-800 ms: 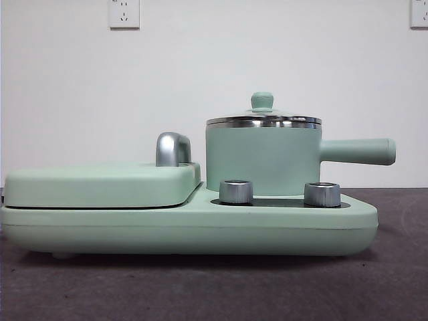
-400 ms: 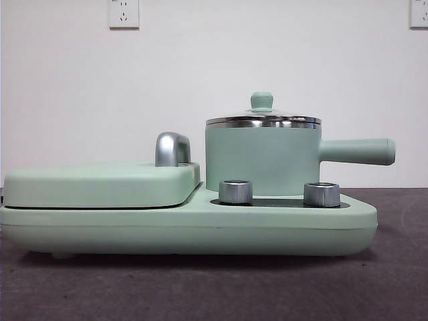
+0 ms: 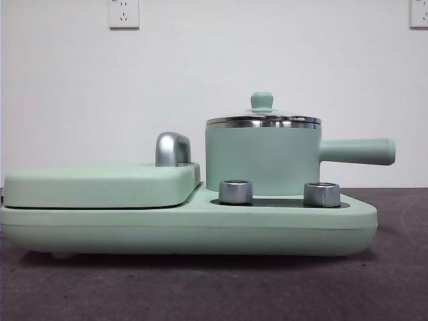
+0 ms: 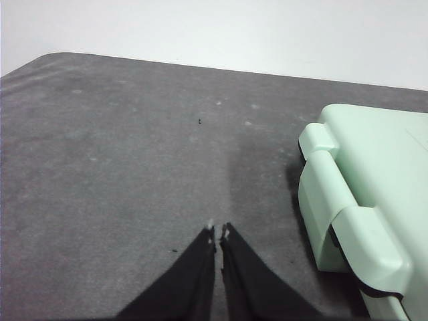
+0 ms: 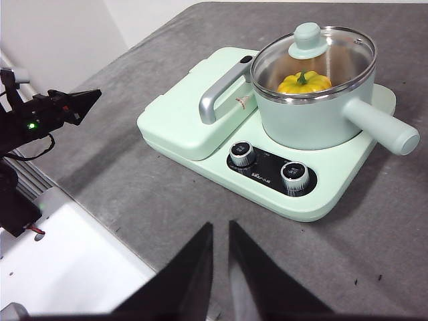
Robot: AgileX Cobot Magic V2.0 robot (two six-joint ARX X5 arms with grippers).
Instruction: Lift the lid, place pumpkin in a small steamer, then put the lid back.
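A white wall (image 3: 267, 53) is filling the background in the front view, carrying one socket (image 3: 124, 13) high at the left and another (image 3: 419, 13) at the top right corner. Below it a dark grey, felt-like table (image 3: 214, 287) is stretching across, faintly dusty and speckled in the left wrist view.

On the table a mint-green base (image 3: 187, 227) is sitting. Its left half is lying under a flat cover (image 3: 100, 184) with a chrome handle (image 3: 172, 148); two silver knobs (image 3: 236, 191) are standing at the right front. Behind the knobs the steamer (image 3: 262, 160) is standing upright on the base, its long handle pointing right. The lid (image 3: 263, 119) is resting closed on the steamer's rim. Seen from the right wrist, the pumpkin (image 5: 304, 83) is lying inside the steamer under the glass.

The left gripper (image 4: 217, 233) is hanging above bare table beside the base's end, jaws nearly touching and holding nothing. The right gripper (image 5: 221, 227) is hanging in front of the base, well apart from it, jaws narrow and empty
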